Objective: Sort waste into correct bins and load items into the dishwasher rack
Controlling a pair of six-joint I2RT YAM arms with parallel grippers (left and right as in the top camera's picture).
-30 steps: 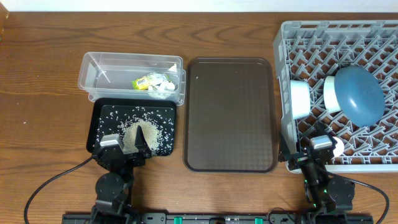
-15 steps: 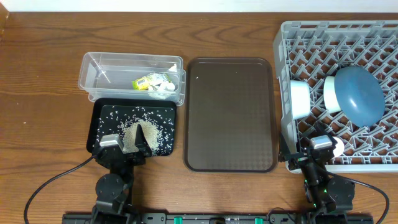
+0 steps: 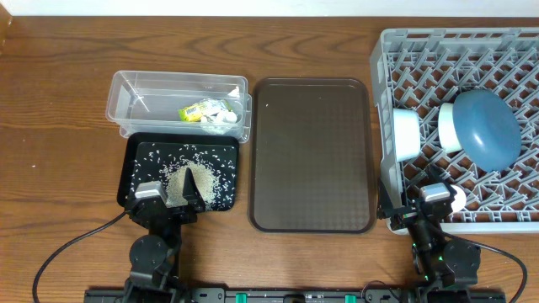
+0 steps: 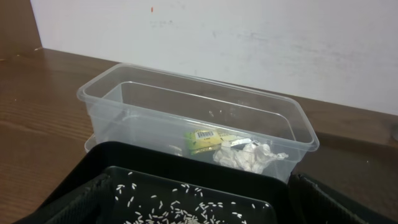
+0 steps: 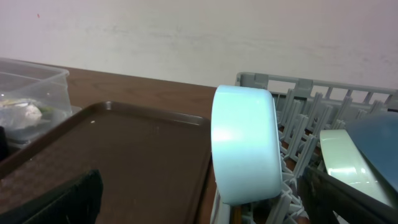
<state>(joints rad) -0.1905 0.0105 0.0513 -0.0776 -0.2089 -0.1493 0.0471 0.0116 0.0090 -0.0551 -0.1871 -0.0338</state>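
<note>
The clear tub holds the yellow-green wrapper and the white tissue; both also show in the left wrist view, wrapper and tissue. Rice grains lie in the black tray. In the grey rack stand the white bowl, the pale-green bowl and the dark-blue bowl, all on edge. My left gripper hovers open over the black tray's near edge. My right gripper is open at the rack's near left corner, the white bowl ahead of it. I see no cup or chopsticks for certain.
A flat brown serving tray lies between the bins and the rack with nothing on it. A white wall runs along the table's far edge. Bare wooden table lies to the left of the bins.
</note>
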